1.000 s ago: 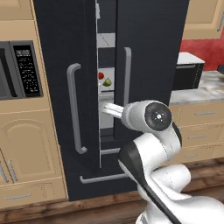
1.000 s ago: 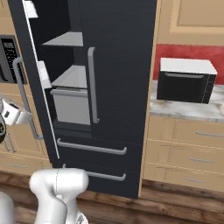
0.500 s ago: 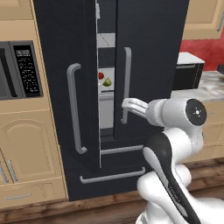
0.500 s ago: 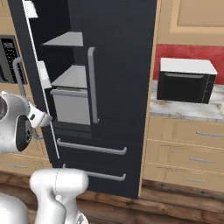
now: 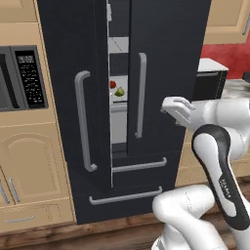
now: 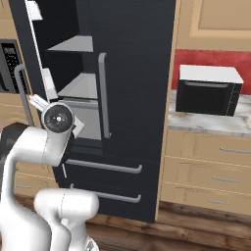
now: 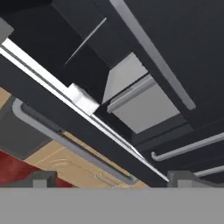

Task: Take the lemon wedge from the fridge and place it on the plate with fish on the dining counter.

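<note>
Tan cabinets flank the tall black fridge [image 5: 146, 73], whose left door stands ajar on a narrow gap; a black toaster oven sits on the marble counter [image 6: 206, 122] to the right. Through the gap the small yellow-green lemon wedge [image 5: 120, 92] lies on a shelf beside a red fruit [image 5: 113, 84]. My hand [image 5: 172, 104] hovers before the right door, fingers spread, holding nothing.

cabinets: light tan wood cabinets [image 6: 211, 162] with grey bar pulls | wall: red backsplash [image 6: 211, 56] | counter: marble top [image 6: 206, 122] bore a black toaster oven | floor: dark wood planks [image 5: 73, 237]
</note>
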Controlling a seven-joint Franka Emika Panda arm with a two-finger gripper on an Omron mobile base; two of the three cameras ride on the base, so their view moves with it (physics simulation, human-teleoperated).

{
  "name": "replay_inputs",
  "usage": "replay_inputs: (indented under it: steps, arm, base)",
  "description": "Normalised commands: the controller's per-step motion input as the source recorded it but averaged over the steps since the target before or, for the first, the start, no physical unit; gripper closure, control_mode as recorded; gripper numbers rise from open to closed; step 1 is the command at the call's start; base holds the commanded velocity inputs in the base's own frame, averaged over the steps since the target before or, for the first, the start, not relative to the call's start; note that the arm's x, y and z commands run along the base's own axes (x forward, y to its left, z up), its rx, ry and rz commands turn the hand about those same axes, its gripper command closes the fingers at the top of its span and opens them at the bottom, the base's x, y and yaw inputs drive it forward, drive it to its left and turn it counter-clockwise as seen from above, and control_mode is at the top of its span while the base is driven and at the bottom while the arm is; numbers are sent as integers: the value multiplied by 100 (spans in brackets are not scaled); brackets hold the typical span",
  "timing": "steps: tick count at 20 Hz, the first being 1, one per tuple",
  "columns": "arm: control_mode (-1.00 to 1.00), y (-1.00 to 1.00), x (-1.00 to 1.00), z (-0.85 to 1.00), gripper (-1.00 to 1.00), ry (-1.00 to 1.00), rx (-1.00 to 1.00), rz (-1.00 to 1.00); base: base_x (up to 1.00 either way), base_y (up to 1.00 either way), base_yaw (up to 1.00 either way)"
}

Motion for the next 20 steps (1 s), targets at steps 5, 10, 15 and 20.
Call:
replay_inputs:
  steps: [5,10,15,20]
  arm:
    - [-100,-21,95,0,-100,7,17,18]
    - [-100,-1,99,0,-100,15,15,15]
    - [-100,31,66,1,-100,14,6,13]
    - [-100,82,51,0,-100,23,0,17]
  base:
    - [0,0,0]
    - [0,0,0]
    - [0,0,0]
    - [0,0,0]
